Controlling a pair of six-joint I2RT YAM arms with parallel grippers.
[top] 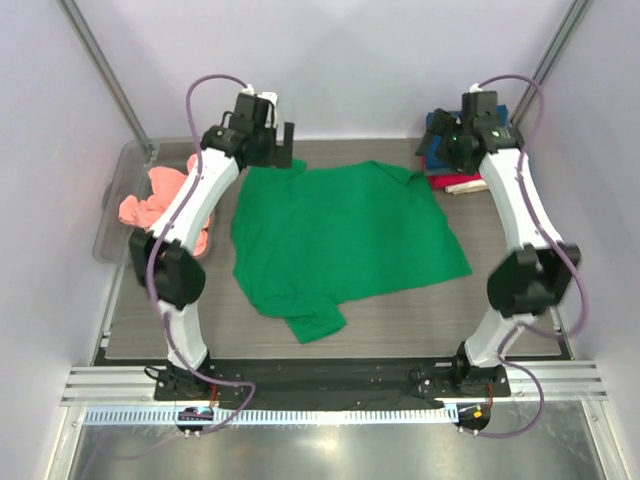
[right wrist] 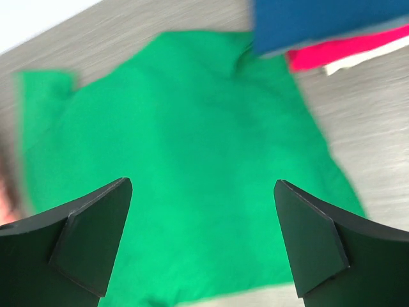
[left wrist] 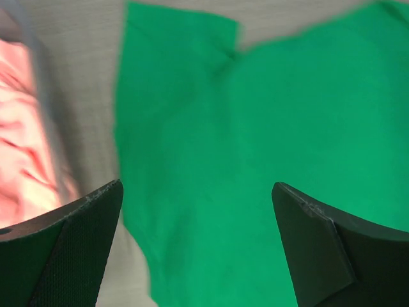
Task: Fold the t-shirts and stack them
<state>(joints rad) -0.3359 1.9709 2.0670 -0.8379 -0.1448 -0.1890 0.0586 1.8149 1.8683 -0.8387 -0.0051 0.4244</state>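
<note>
**Top and wrist views, both arms raised over the table.** The green t-shirt (top: 340,235) lay spread open and nearly flat on the middle of the wooden table (top: 420,315), with one short sleeve pointing toward the near edge and the other at the far left corner of the cloth; its surface showed only shallow wrinkles. The left gripper (left wrist: 198,192) hung above the far left sleeve, its jaws spread wide and holding nothing; the fingers (left wrist: 83,243) framed bare green cloth without touching it. The right gripper (right wrist: 203,185) hung above the far right part of the same shirt, its jaws likewise spread wide and empty. At the far right corner of the table sat a stack of folded shirts, partly hidden by the right arm in the top view; the navy t-shirt (right wrist: 319,22) lay on top, the red t-shirt (right wrist: 339,51) showed beneath it, and the white t-shirt (right wrist: 361,59) showed as a thin edge below the red. At the left edge stood a clear bin (top: 112,215); the pink t-shirt (top: 160,200) lay crumpled inside it, just beside the left arm.
</note>
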